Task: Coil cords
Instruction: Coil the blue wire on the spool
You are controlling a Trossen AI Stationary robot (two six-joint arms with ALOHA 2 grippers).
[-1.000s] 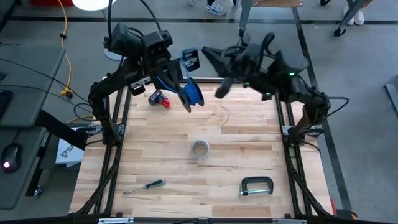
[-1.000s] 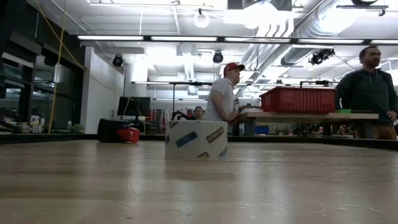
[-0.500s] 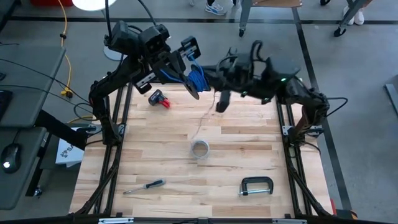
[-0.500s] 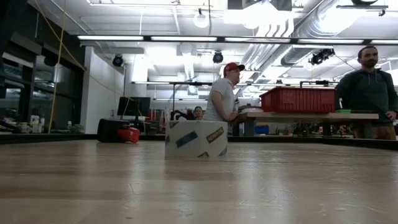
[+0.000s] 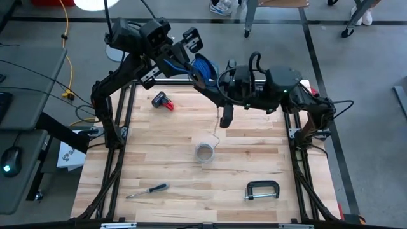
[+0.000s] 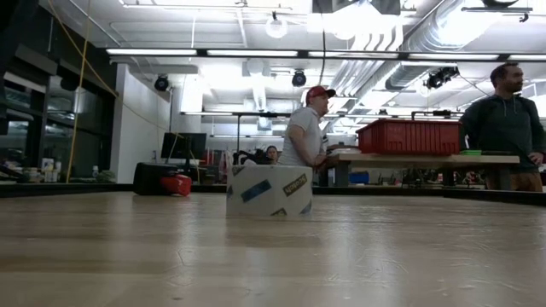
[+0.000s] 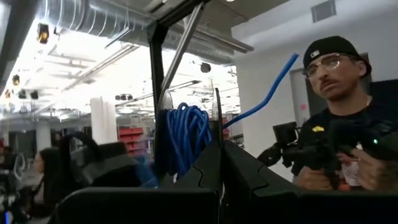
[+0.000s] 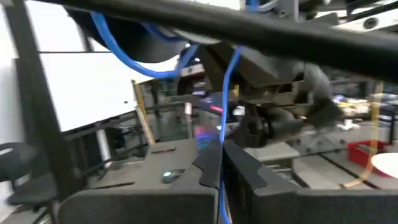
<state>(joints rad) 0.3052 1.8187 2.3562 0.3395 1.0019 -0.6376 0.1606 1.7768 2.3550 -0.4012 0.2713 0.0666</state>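
My left gripper is raised over the table's far middle, shut, with a hand-sized coil of the blue cord at its fingers. One blue strand leaves the coil and runs to my right gripper, which is raised just nearer and shut on it. A thin strand that looks pale hangs from under the right gripper to the table. I cannot tell whether it is the blue cord's tail or the pale grey cord. The low view shows neither gripper. My left gripper carries several turns of the blue cord, wound on a spool at the tips of its shut fingers. A single strand comes out at the fingertips. The coil is lifted clear of the table. What lies between the pads is hidden by the fingers. My right gripper pinches a single strand of the blue cord between its two fingertips. The strand rises from the fingers to the left arm and is lifted clear. Below the fingers the cord goes on down.
On the wooden table lie a roll of tape at the middle, a red and black object at the far left, a screwdriver near the front left and a black C-clamp at the front right. People stand beyond the table.
My left gripper has carried the blue coil toward the table's far edge and a little to the right, rolling as it went. My right gripper has moved toward the near edge and sunk a little. The hanging strand's lower end has slid toward the tape roll.
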